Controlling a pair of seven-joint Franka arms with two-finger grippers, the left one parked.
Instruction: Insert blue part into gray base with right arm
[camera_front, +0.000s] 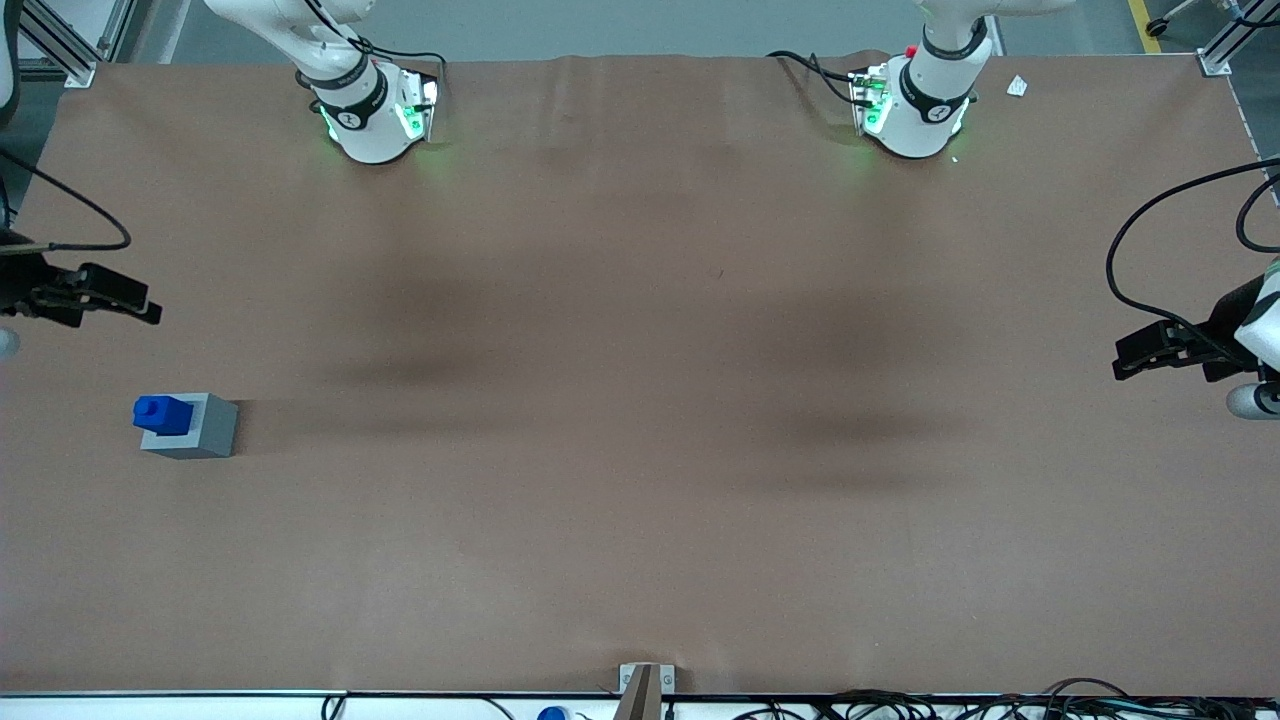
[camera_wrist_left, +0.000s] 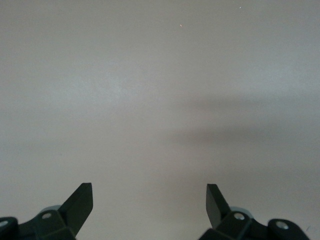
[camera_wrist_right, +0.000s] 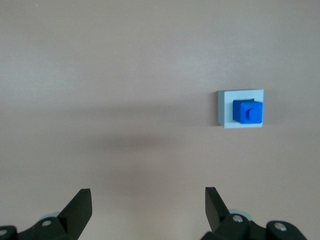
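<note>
Your gripper (camera_wrist_right: 146, 210) has its jaws spread wide and empty — it hangs high above the brown table (camera_front: 640, 400). You see the blue part (camera_front: 162, 414) seated in the gray base (camera_front: 192, 427), nearer the front camera than the gripper.

The right arm (camera_front: 20, 290) is cut off at the front view's edge; its gripper (camera_front: 150, 312) and base show. The part (camera_front: 163, 415) hides the base's (camera_front: 200, 428) recess.

The white right arm (camera_front: 350, 100) has black bands, green lights, a black hand (camera_front: 140, 308).
</note>
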